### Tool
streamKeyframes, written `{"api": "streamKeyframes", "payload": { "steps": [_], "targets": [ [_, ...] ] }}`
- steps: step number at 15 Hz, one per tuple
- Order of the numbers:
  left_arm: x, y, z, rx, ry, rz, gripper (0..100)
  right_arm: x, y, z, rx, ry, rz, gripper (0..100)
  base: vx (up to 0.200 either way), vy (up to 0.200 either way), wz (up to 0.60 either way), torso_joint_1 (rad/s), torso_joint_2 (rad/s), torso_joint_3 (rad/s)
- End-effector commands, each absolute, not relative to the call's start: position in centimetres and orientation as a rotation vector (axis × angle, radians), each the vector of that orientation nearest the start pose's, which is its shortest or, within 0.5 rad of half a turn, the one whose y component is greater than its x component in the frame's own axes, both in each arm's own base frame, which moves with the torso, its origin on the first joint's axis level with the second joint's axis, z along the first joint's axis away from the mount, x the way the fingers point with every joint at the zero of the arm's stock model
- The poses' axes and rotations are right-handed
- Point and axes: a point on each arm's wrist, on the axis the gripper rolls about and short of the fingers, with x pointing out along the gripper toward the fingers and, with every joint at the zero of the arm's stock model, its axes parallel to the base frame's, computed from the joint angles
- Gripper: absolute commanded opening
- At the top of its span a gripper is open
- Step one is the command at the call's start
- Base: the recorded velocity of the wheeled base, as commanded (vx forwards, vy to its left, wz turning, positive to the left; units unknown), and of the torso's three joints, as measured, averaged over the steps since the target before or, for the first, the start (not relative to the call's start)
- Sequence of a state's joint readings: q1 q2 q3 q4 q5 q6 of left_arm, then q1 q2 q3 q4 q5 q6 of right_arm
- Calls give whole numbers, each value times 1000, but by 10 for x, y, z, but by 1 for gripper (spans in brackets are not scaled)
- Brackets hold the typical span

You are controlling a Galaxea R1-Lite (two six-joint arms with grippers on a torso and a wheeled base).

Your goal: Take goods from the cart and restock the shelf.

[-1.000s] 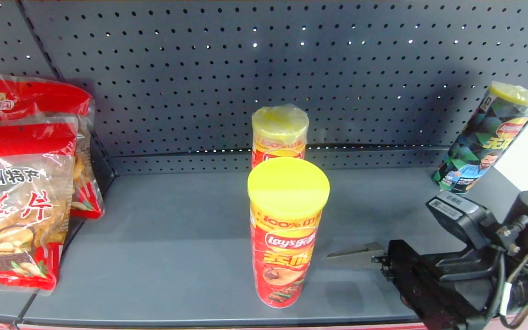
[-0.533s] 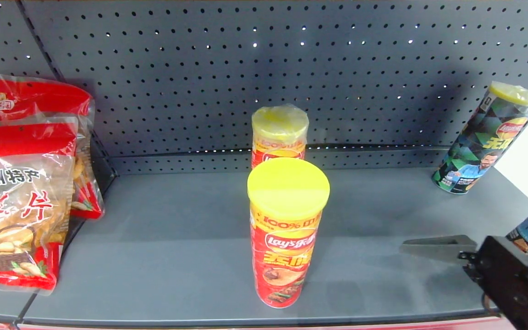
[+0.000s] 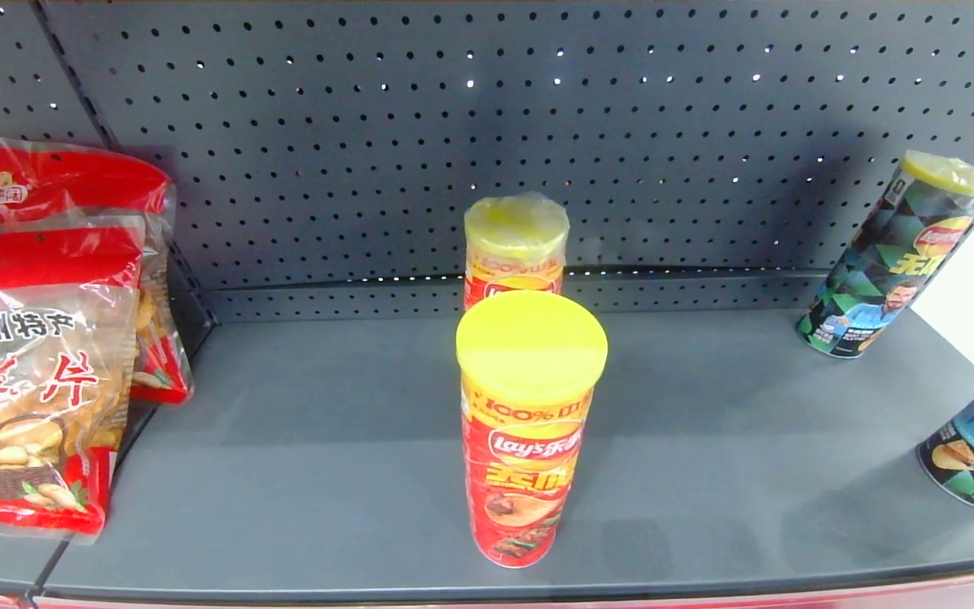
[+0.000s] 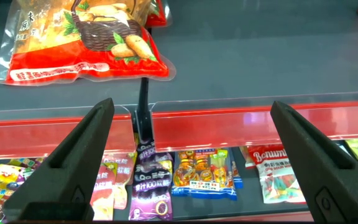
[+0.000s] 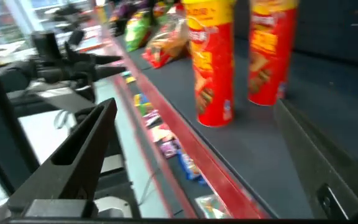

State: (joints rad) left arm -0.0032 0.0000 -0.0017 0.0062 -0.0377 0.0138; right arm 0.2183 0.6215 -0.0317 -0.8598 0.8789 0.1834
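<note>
The head camera faces the shelf (image 3: 326, 474) square on from close by, tilted slightly down, with the pegboard (image 3: 369, 127) filling the upper frame. The left wrist camera looks out between the spread fingers of the left pincer (image 4: 192, 104), level with the shelf's red front edge (image 4: 229, 121) and near it. It shares the snack bag (image 4: 86, 37) with the head view. The right wrist camera sights through the wide-open right pincer (image 5: 194, 106) along the shelf front, sharing the two red cans (image 5: 213, 62).
</note>
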Motion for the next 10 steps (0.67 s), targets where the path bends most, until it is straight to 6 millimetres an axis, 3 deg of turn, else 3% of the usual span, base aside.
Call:
{"api": "streamKeyframes", "payload": {
  "steps": [1,6,10],
  "targets": [
    [-23,-1,75,14,6,-41,100,-4,16,151,36,-292,956,100,0,0,0,0,0,0],
    [-23,-1,75,14,6,-40,100,-7,14,114,134,-52,665,100,0,0,0,0,0,0],
    [-23,-1,75,14,6,-41,100,-13,14,86,203,142,583,100,0,0,0,0,0,0]
  ]
}}
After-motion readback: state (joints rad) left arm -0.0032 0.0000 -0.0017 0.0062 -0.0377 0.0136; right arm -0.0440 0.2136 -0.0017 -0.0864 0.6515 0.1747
